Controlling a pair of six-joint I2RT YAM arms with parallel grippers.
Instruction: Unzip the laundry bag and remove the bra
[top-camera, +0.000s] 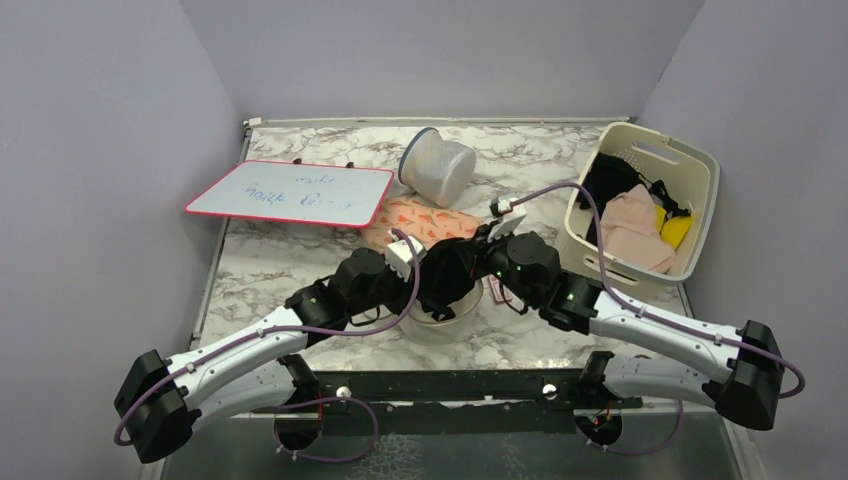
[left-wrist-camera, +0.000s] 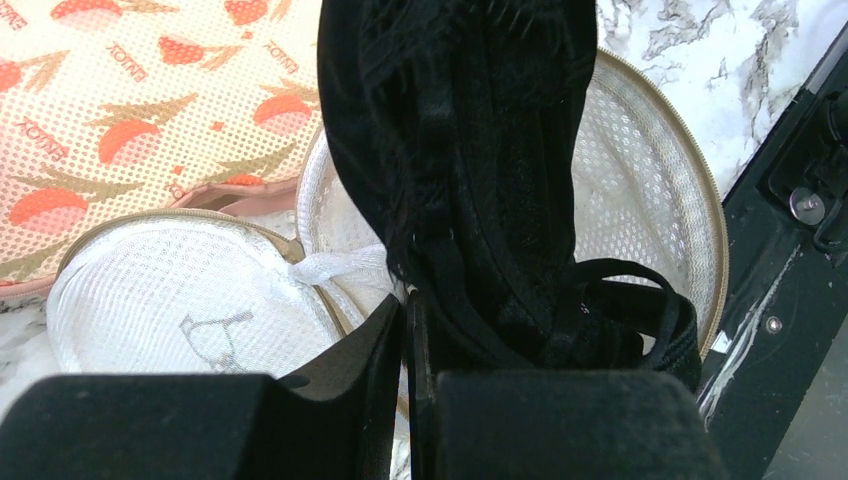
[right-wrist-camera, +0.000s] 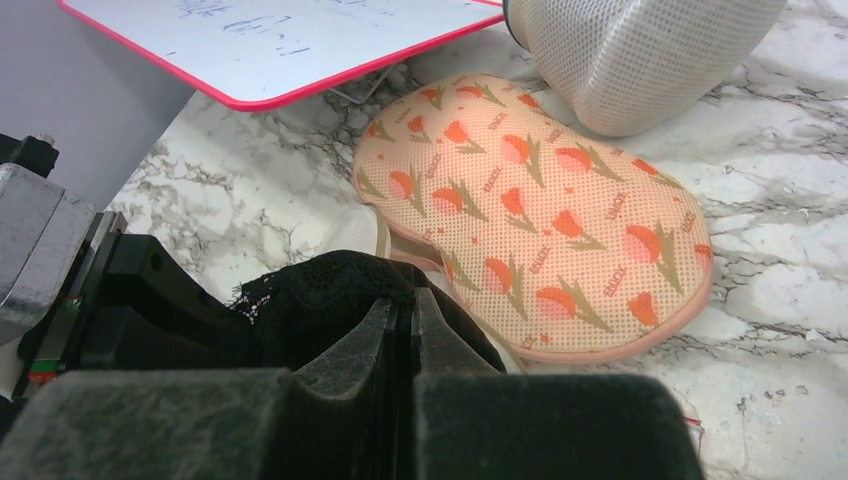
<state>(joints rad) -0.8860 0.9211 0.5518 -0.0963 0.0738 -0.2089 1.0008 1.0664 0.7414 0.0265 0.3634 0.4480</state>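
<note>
The laundry bag (top-camera: 441, 324) lies unzipped on the table below both grippers. In the left wrist view its lid (left-wrist-camera: 180, 300) with the bra outline is folded open to the left of its round body (left-wrist-camera: 650, 190). The black bra (top-camera: 450, 280) is lifted above the bag and hangs over it (left-wrist-camera: 460, 150), its straps trailing into the body. My right gripper (right-wrist-camera: 405, 310) is shut on the bra's lace edge (right-wrist-camera: 320, 280). My left gripper (left-wrist-camera: 408, 305) is shut at the bra's lower edge, lower than the right gripper (top-camera: 478, 262).
A peach tulip-print mesh pouch (top-camera: 420, 222) lies just behind the bag. A grey-white mesh cylinder (top-camera: 437, 165) and a red-framed whiteboard (top-camera: 290, 193) are farther back. A cream slotted basket (top-camera: 705, 175) of clothes stands at the right. The black base rail (left-wrist-camera: 790, 250) runs along the near edge.
</note>
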